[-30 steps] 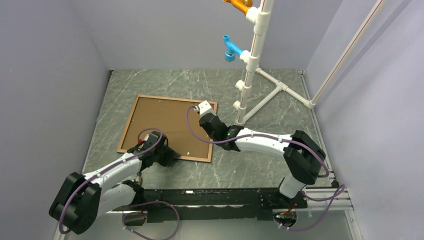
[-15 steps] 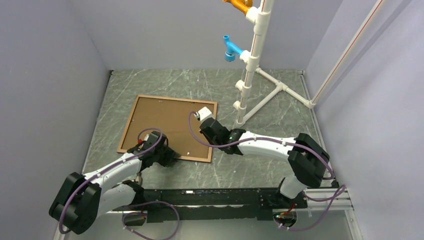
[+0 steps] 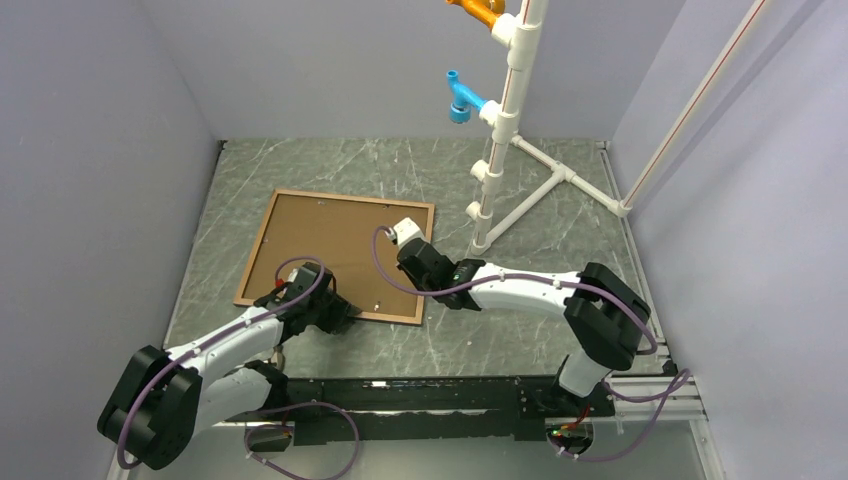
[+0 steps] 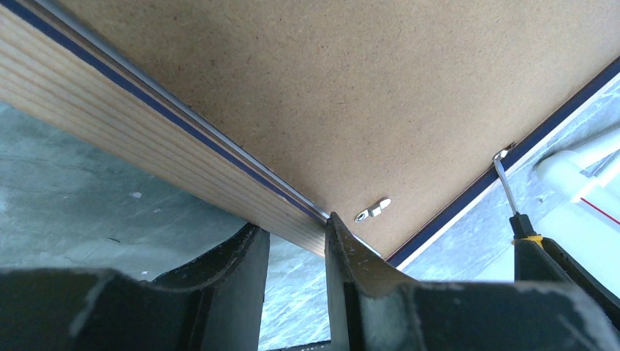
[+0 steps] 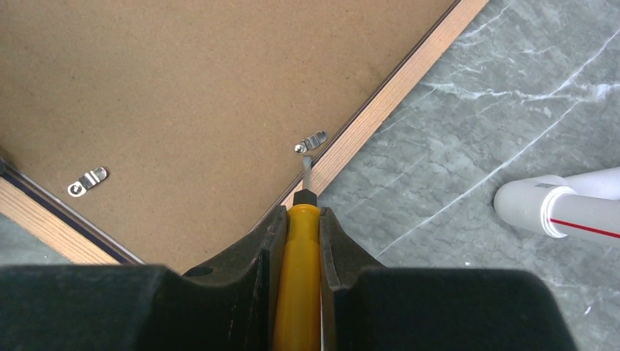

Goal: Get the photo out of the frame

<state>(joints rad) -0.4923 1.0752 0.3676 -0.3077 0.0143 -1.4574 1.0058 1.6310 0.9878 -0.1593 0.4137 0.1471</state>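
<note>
The frame (image 4: 110,117) lies face down on the table (image 3: 520,330), left of the middle. The photo (image 3: 335,250) sits inside it, and only its brown board back shows; the print itself is hidden.

The left gripper (image 4: 292,227) is at the near rail of the frame, close to the near right corner. Its 2 fingers (image 4: 343,256) stand on both sides of this rail, 1 on the outer side and 1 on the board side, and they grip the rail.

The right gripper (image 5: 300,212) is closed on a screwdriver (image 5: 298,278) with a yellow handle. The metal tip of the tool points to the far side and touches a small metal clip (image 5: 311,141) beside the right rail. A 2nd clip (image 5: 86,181) lies on the board near the near rail.

Compared with 1 second ago, the right wrist is now nearer along the right rail. Before, it was a little closer to the far right corner of the frame; now it is about the middle of that rail. The left arm has not moved, and the frame lies at the same place. Both grippers keep the same grip.

A white pipe stand (image 3: 505,130) is on the far right part of the table, apart from the frame.
</note>
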